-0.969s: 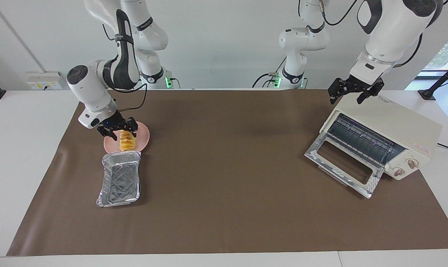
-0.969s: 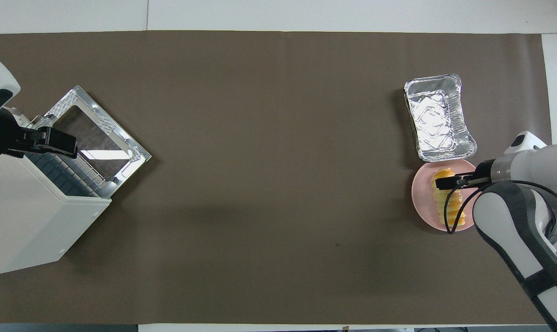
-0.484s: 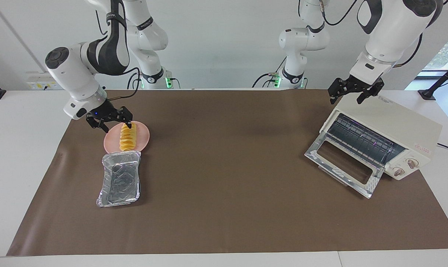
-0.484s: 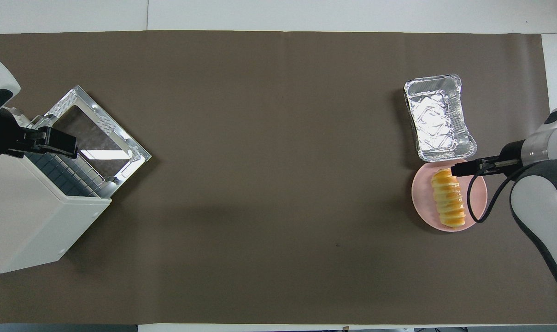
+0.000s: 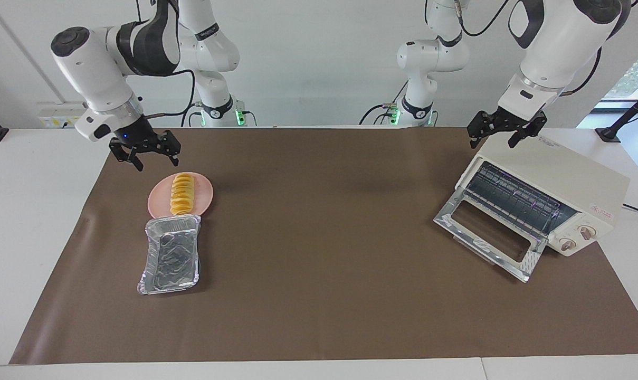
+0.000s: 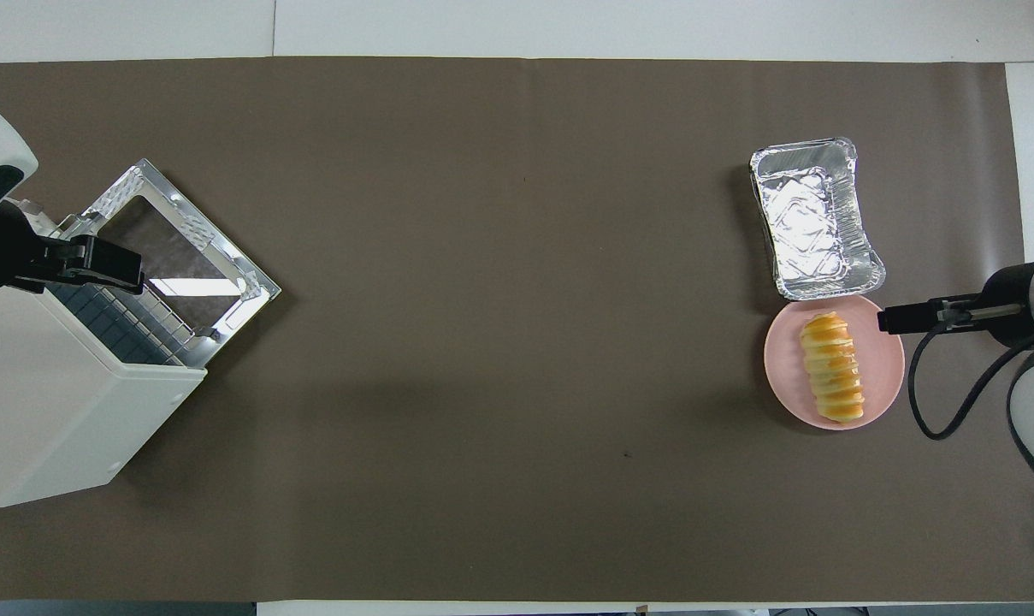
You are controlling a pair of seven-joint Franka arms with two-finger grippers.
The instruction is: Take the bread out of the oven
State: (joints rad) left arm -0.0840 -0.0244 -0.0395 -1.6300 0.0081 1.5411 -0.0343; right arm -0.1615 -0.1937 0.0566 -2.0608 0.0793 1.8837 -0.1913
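The golden ridged bread (image 5: 182, 194) lies on a round pink plate (image 5: 206, 196) at the right arm's end of the table; it also shows in the overhead view (image 6: 831, 368). My right gripper (image 5: 158, 158) is open and empty, raised in the air beside the plate, clear of the bread; it shows in the overhead view (image 6: 886, 320) at the plate's edge. The cream-white oven (image 5: 582, 177) stands at the left arm's end with its glass door (image 5: 487, 240) dropped open and its wire rack bare. My left gripper (image 5: 492, 141) hangs open and empty over the oven's top.
A crinkled silver foil tray (image 5: 171, 255), empty, lies against the plate, farther from the robots. A brown mat (image 5: 324, 237) covers the table. In the overhead view the oven (image 6: 46, 411) and its open door (image 6: 183, 248) take up the left arm's end.
My right gripper has let go of the bread on the plate, risen and drawn back off it. The bread has settled flat. The left arm has not moved.
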